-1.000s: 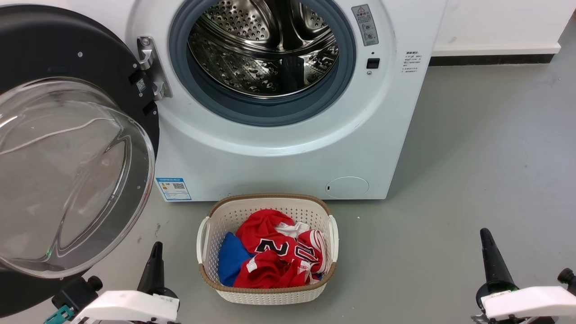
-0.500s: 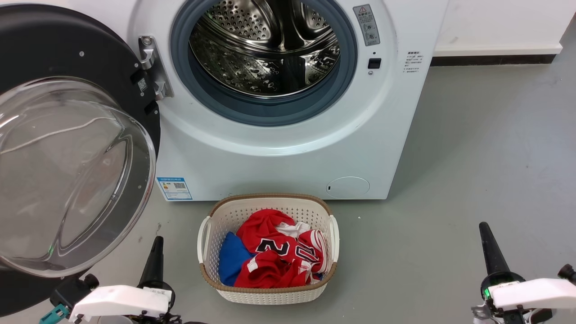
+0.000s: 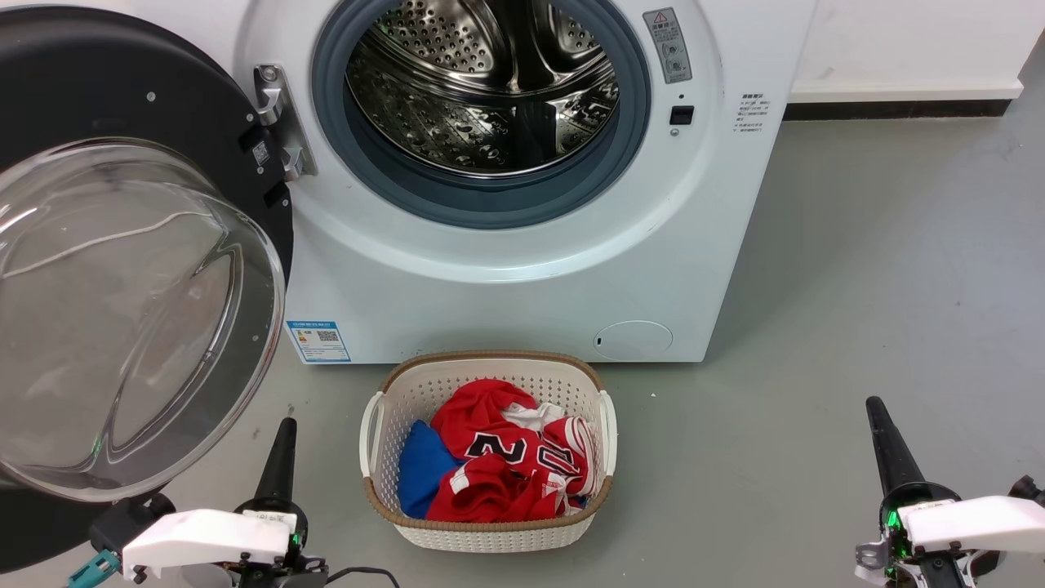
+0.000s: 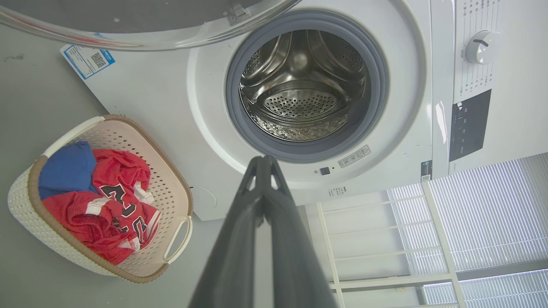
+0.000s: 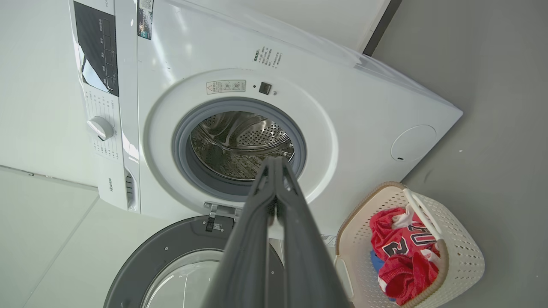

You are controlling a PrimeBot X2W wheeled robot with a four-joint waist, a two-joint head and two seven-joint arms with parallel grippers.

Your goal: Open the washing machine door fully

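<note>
I see a smooth, matte grey floor point(image 3: 857, 269). A white front-loading washing machine point(image 3: 506, 302) stands on it, its back towards the wall. Just in front of the machine, near the middle of its base, a cream perforated laundry basket point(image 3: 490, 535) with a brown woven rim sits on the floor (red, white and blue clothes are heaped inside). A small dark scuff point(image 3: 286, 415) marks the floor near the machine's front left corner. To the machine's right, the floor runs to a dark skirting strip point(image 3: 890, 108).
</note>
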